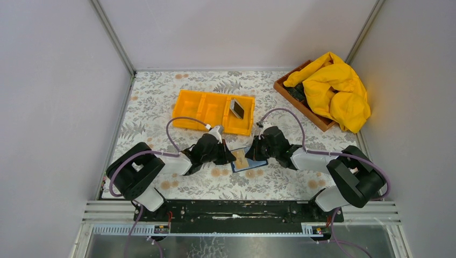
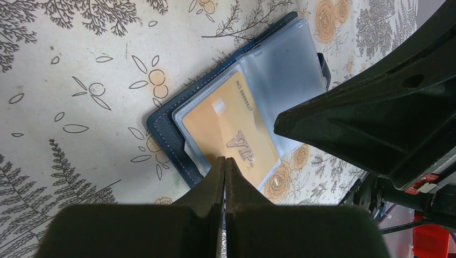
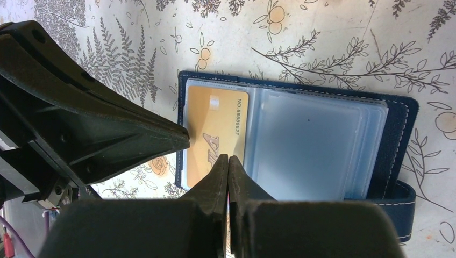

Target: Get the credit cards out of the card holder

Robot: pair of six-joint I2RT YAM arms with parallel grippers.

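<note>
The card holder (image 1: 251,163) lies open on the floral table between both arms, dark blue with clear sleeves (image 3: 306,142). A tan-orange credit card (image 2: 228,129) marked VIP sits in its left sleeve (image 3: 214,126). My left gripper (image 2: 225,159) is shut, its tips at the card's near edge, with nothing visible between them. The right gripper (image 3: 228,157) is also shut, its tips over the fold beside the tan card. The two grippers nearly meet over the holder (image 1: 232,157) (image 1: 250,153). A grey box-like object (image 1: 236,108) leans in the orange tray's right compartment.
The orange three-compartment tray (image 1: 200,109) stands just behind the holder. A wooden box (image 1: 301,105) with a yellow cloth (image 1: 336,88) fills the back right corner. Grey walls close in the table on three sides.
</note>
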